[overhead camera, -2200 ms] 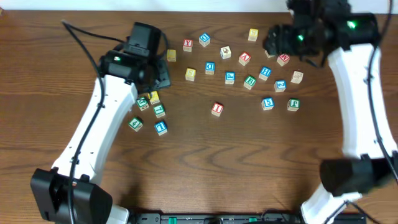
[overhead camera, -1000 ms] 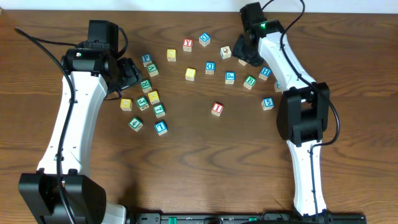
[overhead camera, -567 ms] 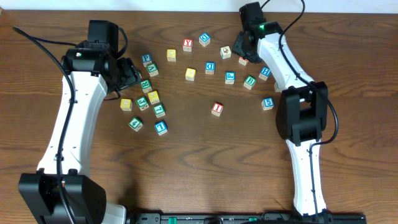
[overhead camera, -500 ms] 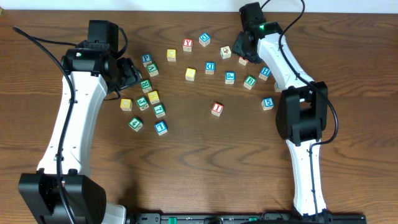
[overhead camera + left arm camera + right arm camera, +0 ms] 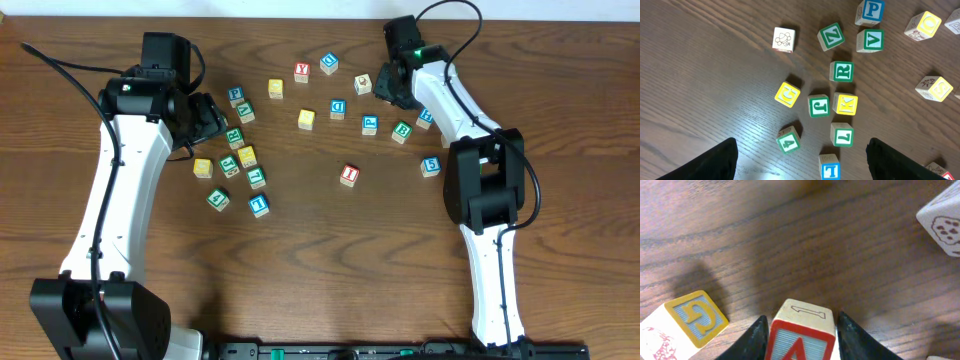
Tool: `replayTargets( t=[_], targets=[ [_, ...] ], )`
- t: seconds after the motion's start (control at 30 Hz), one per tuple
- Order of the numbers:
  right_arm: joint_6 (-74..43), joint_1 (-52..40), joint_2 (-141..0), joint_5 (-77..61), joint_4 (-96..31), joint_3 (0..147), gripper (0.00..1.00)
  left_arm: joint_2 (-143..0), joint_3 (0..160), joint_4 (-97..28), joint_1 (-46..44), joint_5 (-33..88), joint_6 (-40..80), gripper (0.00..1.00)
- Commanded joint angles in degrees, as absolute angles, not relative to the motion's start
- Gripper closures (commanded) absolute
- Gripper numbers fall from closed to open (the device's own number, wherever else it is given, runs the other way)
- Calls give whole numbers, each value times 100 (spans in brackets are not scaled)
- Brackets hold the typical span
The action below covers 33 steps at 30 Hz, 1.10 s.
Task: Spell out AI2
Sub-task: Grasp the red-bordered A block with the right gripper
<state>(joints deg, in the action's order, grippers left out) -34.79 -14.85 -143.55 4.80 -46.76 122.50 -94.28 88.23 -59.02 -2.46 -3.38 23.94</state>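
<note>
right hand (image 5: 801,330): narrow setting. my two fingers (image 5: 757,339) sit at opposite sides of the red-framed "a" cube (image 5: 802,324), one on each side, and the hand is still closing on it. in the overhead view this hand (image 5: 393,88) is at the far right part of the cube field and covers the "a" cube. i cannot tell whether the cube is lifted or resting on the counter (image 5: 330,260). near it, in the right wrist view, lie a yellow-framed cube (image 5: 695,315) to one side and a pale dotted cube (image 5: 945,224) at the edge.

left hand (image 5: 800,167): wide setting, nothing between the fingers. in the overhead view it (image 5: 205,118) hangs over the left cluster. below it lie the green "j" cube (image 5: 818,105), the yellow "k" cube (image 5: 845,104), the green "l" cube (image 5: 842,135) and the blue "1" cube (image 5: 830,167).

red-framed "i" cube (image 5: 348,174): alone on the counter near the middle, well apart from both hands.

blue-framed "2" cube: the blue cubes are too small to read from overhead; i cannot tell which it is.
</note>
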Motion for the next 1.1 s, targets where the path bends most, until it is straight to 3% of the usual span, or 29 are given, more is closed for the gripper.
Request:
replayTargets(
  t=[0.0,0.2,0.27,0.67,1.07],
  targets=[
    [-3111,-1505,-14381,578,-4654,12226,69,-9441,8873,-5933,-246,-458,2357,19],
    [-2967,-1494,-14381,515,-4654,12230,78,-9441,8873,-5933,-248,-456,2359,19],
    [-2910,-1494,-14379,445,-4659,12243,79,-9441,8873,-5933,-248,-456,2359,0],
    [-2067,-1507,-13653,23,-5201,12479,77,-9441,8873,-5933,-248,-456,2359,2],
    [-1793,-1990,-13067,-1470,-6119,12462,80,-9441,8873,-5933,-248,-456,2359,2]
  ],
)
